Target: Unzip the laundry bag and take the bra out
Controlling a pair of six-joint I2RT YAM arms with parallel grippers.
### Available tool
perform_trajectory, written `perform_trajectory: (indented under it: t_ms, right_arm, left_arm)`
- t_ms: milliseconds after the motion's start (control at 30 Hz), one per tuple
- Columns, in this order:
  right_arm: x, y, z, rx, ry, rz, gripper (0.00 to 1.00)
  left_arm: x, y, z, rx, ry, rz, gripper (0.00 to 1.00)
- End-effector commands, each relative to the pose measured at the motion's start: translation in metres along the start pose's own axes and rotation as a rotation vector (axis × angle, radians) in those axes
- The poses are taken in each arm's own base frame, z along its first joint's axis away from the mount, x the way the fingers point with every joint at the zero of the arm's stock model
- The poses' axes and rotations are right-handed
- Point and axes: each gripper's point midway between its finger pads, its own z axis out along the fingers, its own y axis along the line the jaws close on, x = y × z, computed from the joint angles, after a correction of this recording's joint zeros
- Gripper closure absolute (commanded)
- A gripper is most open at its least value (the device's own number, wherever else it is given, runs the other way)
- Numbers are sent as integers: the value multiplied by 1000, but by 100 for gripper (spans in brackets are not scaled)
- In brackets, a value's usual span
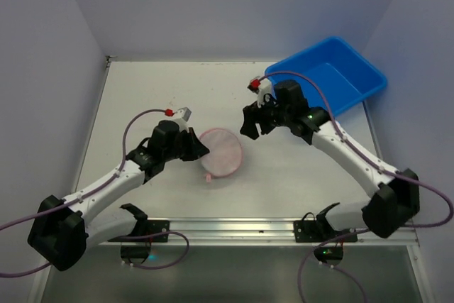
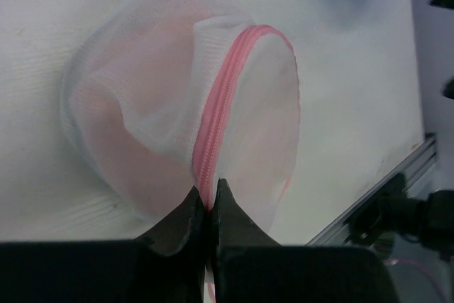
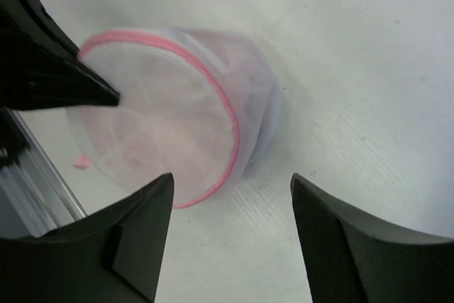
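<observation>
Treat the bag (image 1: 221,152), held up between the arms with the left gripper (image 2: 210,207) pinched tight on its pink zipper (image 2: 216,104) and the right gripper (image 3: 230,204) spread just beside it, as light, limp, snag-prone mesh, and take hold by the stiffer zipper trim rather than loose netting.

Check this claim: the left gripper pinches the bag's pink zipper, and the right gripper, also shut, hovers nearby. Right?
No: the right gripper is open, jaws wide apart, as the right wrist view shows. The left gripper does pinch the pink zipper of the bag.
</observation>
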Motion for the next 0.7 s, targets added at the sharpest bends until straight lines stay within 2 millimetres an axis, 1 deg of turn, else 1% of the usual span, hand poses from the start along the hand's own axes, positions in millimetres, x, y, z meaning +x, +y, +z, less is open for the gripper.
perform_trajectory:
  t_ms: [0, 33, 67, 100, 133, 167, 200, 233, 267, 300, 333, 367, 467, 500, 533, 567, 600, 633, 667]
  right_arm:
    - [-58, -1, -59, 197, -347, 167, 30]
    - [-51, 2, -57, 198, -373, 188, 30]
    - [-49, 19, -58, 173, -398, 231, 30]
    - [-51, 29, -68, 164, -443, 244, 30]
    - [-42, 48, -60, 111, -444, 246, 30]
    - [-39, 60, -58, 71, -454, 299, 31]
    - [-36, 72, -60, 30, -466, 315, 32]
    - [-28, 80, -51, -5, -466, 328, 33]
    - [-23, 97, -47, -60, -456, 353, 34]
    - [-18, 104, -43, -81, -450, 365, 37]
    - [-11, 114, -35, -109, -443, 365, 38]
    - [-7, 118, -30, -121, -437, 383, 41]
    - [3, 128, -14, -152, -404, 394, 44]
    - [6, 128, -9, -151, -391, 402, 49]
    - [7, 132, -2, -164, -381, 398, 50]
    - [8, 135, 1, -177, -370, 404, 52]
    - [9, 136, 3, -180, -365, 410, 56]
    - [6, 141, 5, -197, -370, 406, 57]
    - [9, 141, 11, -192, -353, 406, 58]
  left_arm:
    - [-8, -2, 4, 12, -97, -323, 100]
    - [-21, -7, 6, 40, -162, -365, 100]
    - [-23, -6, 5, 44, -182, -409, 100]
    - [-21, -3, 7, 41, -194, -491, 100]
    - [-29, -3, 7, 44, -233, -523, 100]
    - [-31, -3, 7, 46, -247, -550, 100]
    - [-36, -5, 6, 56, -261, -591, 100]
    - [-43, -7, 6, 60, -286, -605, 100]
    - [-46, -8, 5, 61, -295, -616, 100]
    - [-49, -11, 5, 67, -298, -633, 100]
    - [-58, -9, 3, 58, -335, -644, 100]
    - [-60, -10, 3, 57, -345, -656, 100]
    - [-65, -8, 2, 42, -364, -681, 100]
    - [-66, -7, 2, 38, -368, -685, 100]
    - [-65, -6, 3, 33, -368, -693, 100]
    - [-64, -5, 4, 28, -365, -700, 100]
    - [-63, -5, 4, 29, -363, -710, 100]
    - [-64, -4, 4, 26, -366, -715, 100]
    - [-63, -4, 5, 23, -365, -723, 100]
